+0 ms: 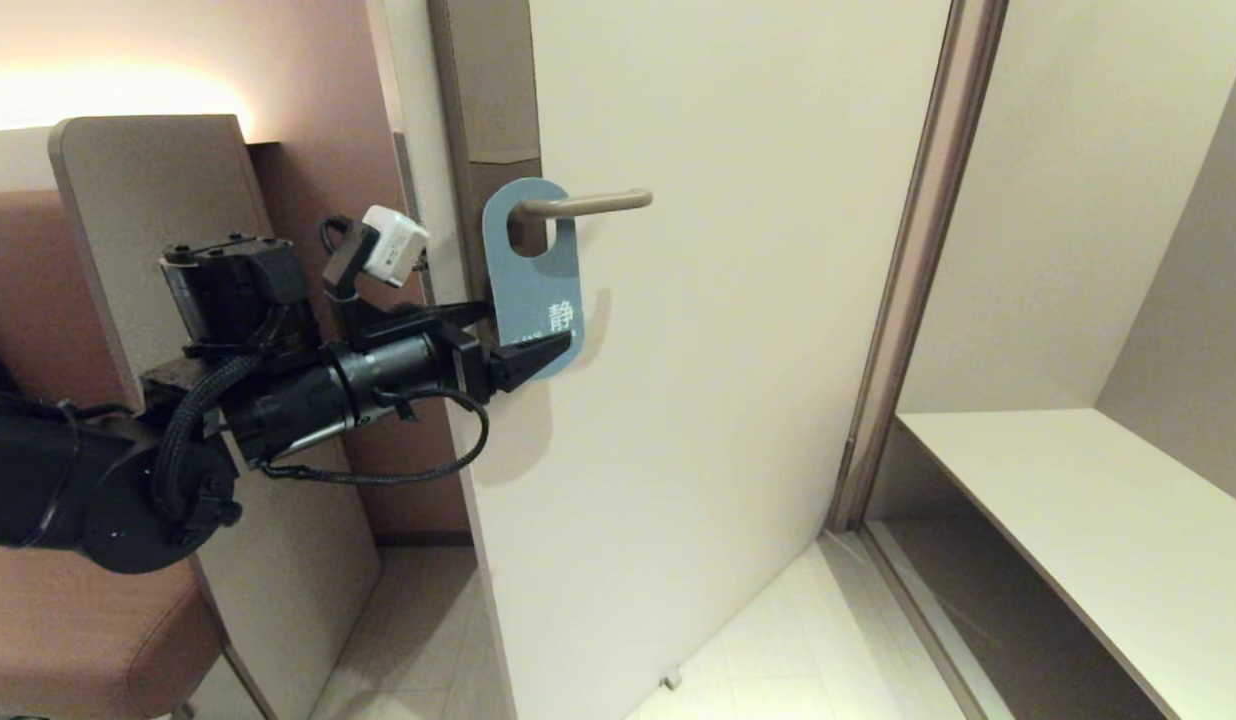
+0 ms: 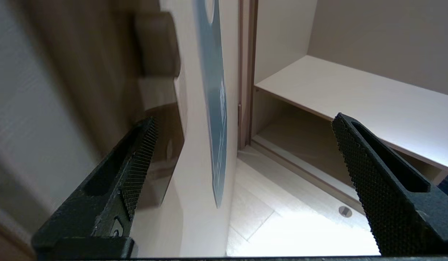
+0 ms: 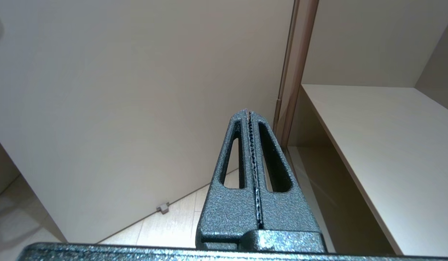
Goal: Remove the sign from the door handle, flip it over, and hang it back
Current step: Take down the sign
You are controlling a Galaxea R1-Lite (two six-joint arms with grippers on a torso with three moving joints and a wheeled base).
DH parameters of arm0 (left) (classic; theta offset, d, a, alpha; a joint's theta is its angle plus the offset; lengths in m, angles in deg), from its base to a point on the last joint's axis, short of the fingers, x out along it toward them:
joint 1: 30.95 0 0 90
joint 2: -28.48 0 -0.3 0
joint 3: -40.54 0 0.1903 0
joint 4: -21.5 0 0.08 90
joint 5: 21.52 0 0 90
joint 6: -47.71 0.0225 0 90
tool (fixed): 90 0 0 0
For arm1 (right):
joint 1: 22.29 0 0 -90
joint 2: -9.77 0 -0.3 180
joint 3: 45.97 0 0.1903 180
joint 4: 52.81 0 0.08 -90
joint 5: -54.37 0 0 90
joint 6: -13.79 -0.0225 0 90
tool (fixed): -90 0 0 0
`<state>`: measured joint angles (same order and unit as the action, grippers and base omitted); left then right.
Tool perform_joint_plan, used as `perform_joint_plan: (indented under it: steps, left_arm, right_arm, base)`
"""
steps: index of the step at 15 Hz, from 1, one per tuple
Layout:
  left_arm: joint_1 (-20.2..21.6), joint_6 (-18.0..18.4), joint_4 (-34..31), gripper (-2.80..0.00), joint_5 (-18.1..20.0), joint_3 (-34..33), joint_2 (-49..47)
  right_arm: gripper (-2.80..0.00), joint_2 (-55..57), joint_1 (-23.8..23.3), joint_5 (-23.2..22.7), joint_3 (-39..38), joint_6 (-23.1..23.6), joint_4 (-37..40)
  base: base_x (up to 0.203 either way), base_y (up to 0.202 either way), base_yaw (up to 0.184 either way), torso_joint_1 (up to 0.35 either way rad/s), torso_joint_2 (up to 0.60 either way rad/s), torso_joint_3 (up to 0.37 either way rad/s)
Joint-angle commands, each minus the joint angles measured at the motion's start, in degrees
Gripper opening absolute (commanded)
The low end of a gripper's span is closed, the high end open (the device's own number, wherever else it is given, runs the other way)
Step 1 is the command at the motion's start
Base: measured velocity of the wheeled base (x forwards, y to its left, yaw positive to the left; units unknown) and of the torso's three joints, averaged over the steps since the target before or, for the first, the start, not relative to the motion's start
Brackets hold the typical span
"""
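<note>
Left gripper [image 1: 526, 352] spread wide at the sign's [image 1: 534, 275] lower edge, one finger each side, nothing clamped. Sign hangs blue face out on the handle [image 1: 583, 204]. Left wrist view shows sign [image 2: 214, 108] edge-on, clear of both fingers [image 2: 139, 163]. Right gripper [image 3: 249, 115] seen only in its wrist view: clenched, empty, facing the door [image 3: 119, 90].

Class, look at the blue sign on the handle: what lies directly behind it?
Behind the sign is the cream door, with the door handle passing through its hole. The sign's back face is hidden.
</note>
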<state>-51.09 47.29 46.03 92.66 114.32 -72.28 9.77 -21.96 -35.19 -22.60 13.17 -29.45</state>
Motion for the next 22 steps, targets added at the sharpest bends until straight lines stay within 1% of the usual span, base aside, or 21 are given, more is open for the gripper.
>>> perform_joint_plan:
  steps: [1,9,16,22]
  left_arm:
    - [0.0,0.0,0.2,0.0,0.1,2.1,-2.0]
    - [0.1,-0.2,0.3,0.0,0.1,2.3,-2.6]
    - [2.5,-0.2,0.3,0.0,0.4,2.6,-3.6]
    - [2.6,-0.3,0.4,0.0,0.7,2.9,-4.2]
  right_arm:
    - [-2.8,0.0,0.0,0.0,0.0,0.0,0.0]
    - [-2.8,0.0,0.0,0.0,0.0,0.0,0.0]
    - [-2.8,0.0,0.0,0.0,0.0,0.0,0.0]
    - [-2.8,0.0,0.0,0.0,0.0,0.0,0.0]
  base:
    - [0.0,0.0,0.0,0.0,0.0,0.0]
    - [0.0,0.0,0.0,0.0,0.0,0.0]
    - [0.0,0.0,0.0,0.0,0.0,0.0]
    - [0.0,0.0,0.0,0.0,0.0,0.0]
